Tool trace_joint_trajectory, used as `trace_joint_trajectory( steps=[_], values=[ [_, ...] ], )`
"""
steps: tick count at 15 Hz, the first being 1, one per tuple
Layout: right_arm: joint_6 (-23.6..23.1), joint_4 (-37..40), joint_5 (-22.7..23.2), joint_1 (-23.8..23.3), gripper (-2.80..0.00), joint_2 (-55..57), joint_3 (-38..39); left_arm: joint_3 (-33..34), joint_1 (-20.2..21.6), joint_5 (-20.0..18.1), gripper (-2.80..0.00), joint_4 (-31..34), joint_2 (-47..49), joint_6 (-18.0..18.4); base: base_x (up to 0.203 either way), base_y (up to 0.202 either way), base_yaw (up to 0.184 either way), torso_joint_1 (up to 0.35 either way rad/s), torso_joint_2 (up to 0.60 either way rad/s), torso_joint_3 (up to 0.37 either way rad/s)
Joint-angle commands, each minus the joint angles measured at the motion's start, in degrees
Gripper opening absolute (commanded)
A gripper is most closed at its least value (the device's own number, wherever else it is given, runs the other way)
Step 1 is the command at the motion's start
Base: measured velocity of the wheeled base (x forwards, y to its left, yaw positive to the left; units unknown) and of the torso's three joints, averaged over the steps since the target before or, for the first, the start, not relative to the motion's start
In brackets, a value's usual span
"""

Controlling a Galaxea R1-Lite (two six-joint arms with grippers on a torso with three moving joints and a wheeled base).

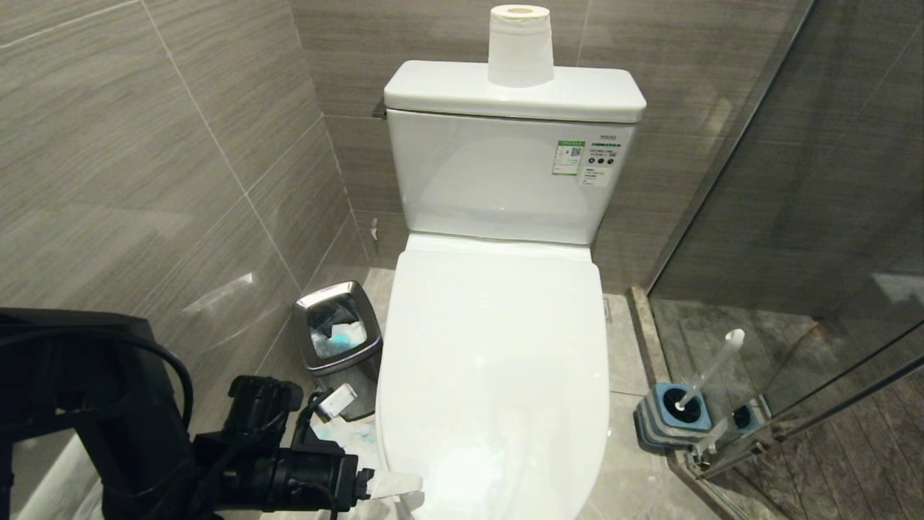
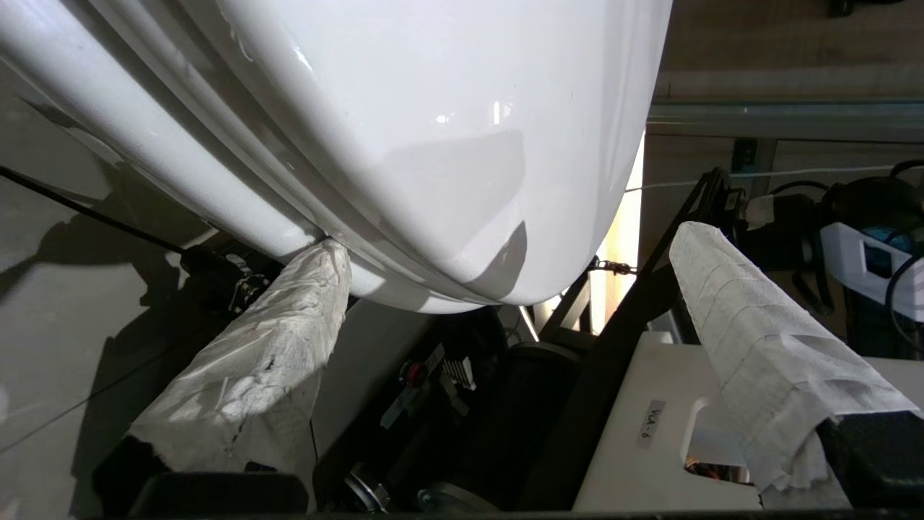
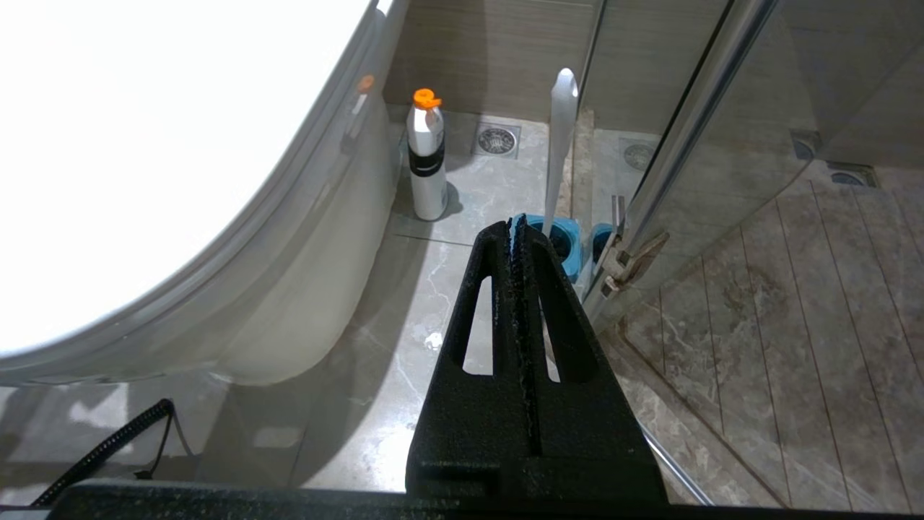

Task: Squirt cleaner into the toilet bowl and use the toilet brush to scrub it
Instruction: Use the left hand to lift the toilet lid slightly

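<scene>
Left gripper (image 2: 505,289) spread wide, fingers paper-wrapped; right gripper (image 3: 521,224) pressed shut, pointing nearly level

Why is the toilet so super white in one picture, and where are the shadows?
In the right wrist view the toilet lid is washed out to plain white by glare. In the left wrist view a grey shadow falls across the lid's front curve, near the open left pincer. In the head view soft shine sits on the lid and tank, and the glass door mirrors the brush.
</scene>
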Motion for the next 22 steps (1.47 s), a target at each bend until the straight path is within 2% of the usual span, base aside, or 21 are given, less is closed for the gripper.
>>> trace_joint_trajectory(
  steps=[1, 3, 5, 10, 13, 17, 19, 21, 22],
  values=[
    [0.0, 0.0, 0.0, 0.0, -2.80, 0.1, 0.0, -0.1, -1.1, -0.7, 0.00, -4.7, 0.2, -5.0, 0.000, 0.000, 0.000, 0.000, 0.00, 0.000],
    [0.0, 0.0, 0.0, 0.0, -2.80, 0.1, 0.0, 0.1, -2.2, -0.7, 0.00, -10.5, 0.2, -12.3, 0.000, 0.000, 0.000, 0.015, 0.01, -0.004],
    [0.0, 0.1, 0.0, 0.0, -2.80, 0.1, 0.1, 0.4, -3.2, -0.6, 0.00, -15.5, 0.1, -18.0, 0.000, 0.000, 0.000, 0.000, 0.00, 0.000],
    [0.0, 0.0, 0.0, 0.0, -2.80, 0.1, 0.0, 2.2, -1.6, -0.8, 0.00, -20.4, -1.2, -22.2, 0.000, 0.000, 0.000, 0.000, 0.00, 0.000],
    [0.0, 0.0, 0.0, 0.0, -2.80, 0.1, 0.0, 5.2, -0.2, -0.8, 0.00, -25.6, -2.7, -25.6, 0.000, 0.000, 0.000, 0.000, 0.00, 0.000],
    [0.0, 0.1, 0.0, 0.0, -2.80, 0.1, 0.1, 8.1, 1.2, -0.9, 0.00, -26.9, -5.3, -26.3, 0.000, 0.000, 0.000, 0.000, 0.00, 0.000],
    [0.0, 0.0, 0.0, 0.0, -2.80, 0.1, 0.0, 10.6, 0.9, -2.3, 0.00, -28.3, -5.8, -27.3, 0.000, 0.000, 0.000, 0.000, 0.00, 0.000],
    [0.0, 0.0, 0.0, 0.0, -2.80, 0.1, 0.0, 11.4, 0.2, -2.5, 0.00, -31.0, -6.4, -32.3, 0.000, 0.000, 0.000, 0.000, 0.00, 0.000],
    [0.0, 0.0, 0.0, 0.0, -2.80, 0.1, 0.0, 11.4, -0.2, -2.5, 0.00, -33.3, -6.7, -36.5, 0.000, 0.000, 0.000, 0.000, 0.00, 0.000]
  ],
)
